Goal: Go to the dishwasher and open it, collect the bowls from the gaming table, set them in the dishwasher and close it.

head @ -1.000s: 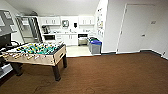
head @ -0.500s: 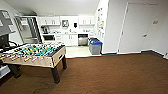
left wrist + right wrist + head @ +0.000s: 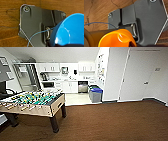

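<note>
A brown carpeted room is seen from the head view, opening at the far end onto a small kitchenette with white cabinets [image 3: 67, 86]. The dishwasher [image 3: 82, 87], a stainless-steel-fronted unit, is set into the lower cabinet run at the back, with its door shut. A blue-lidded grey bin [image 3: 95, 94] is placed just beside it, nearer the camera, against the white wall. A table-football table [image 3: 32, 103] with a green field, rods and dark legs is located at the left of the room, well apart from the dishwasher. A white door [image 3: 138, 74] is seen on the right.

In the left wrist view, the blue bowl [image 3: 70, 31] is shown large and close at the left gripper, above the wooden-toned floor; a thin blue cable [image 3: 37, 34] is routed across the dark robot plate. Whether the left gripper's fingers are clamped on the bowl cannot be told.

In the right wrist view, the orange bowl [image 3: 117, 38] is shown close at the right gripper, tilted with its inside visible. The state of the right gripper's fingers cannot be told either.
</note>
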